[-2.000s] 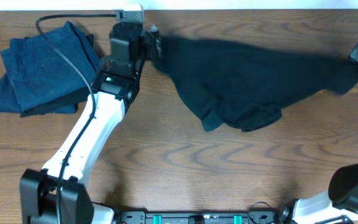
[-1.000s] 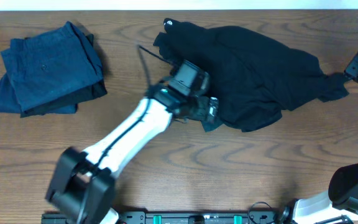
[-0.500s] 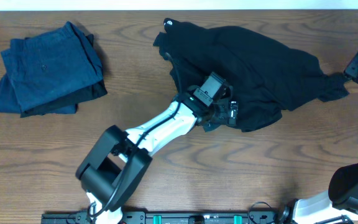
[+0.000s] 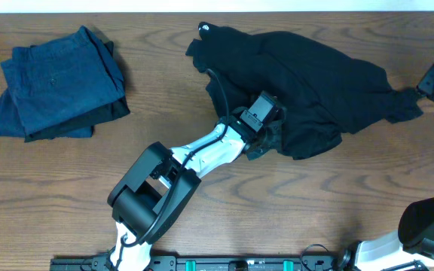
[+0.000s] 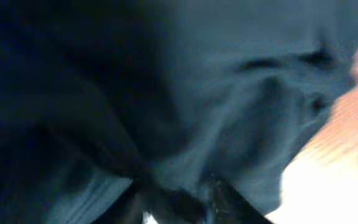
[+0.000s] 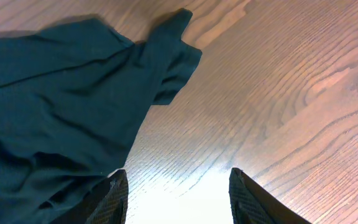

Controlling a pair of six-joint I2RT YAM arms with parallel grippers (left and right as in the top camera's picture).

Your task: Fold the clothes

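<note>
Closing on black garment [image 4: 307, 75] edge, left hand [image 5: 178, 196] not yet closed; right hand [image 6: 178, 186] open, empty.

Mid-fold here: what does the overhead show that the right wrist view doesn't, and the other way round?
Overhead only: the folded blue clothes on the left, the white logo on the black garment, and the left arm reaching into that garment's near edge. Right wrist only: the right gripper is open, with bare wood between its fingers. Both: the black garment's right end and the wooden table.
</note>
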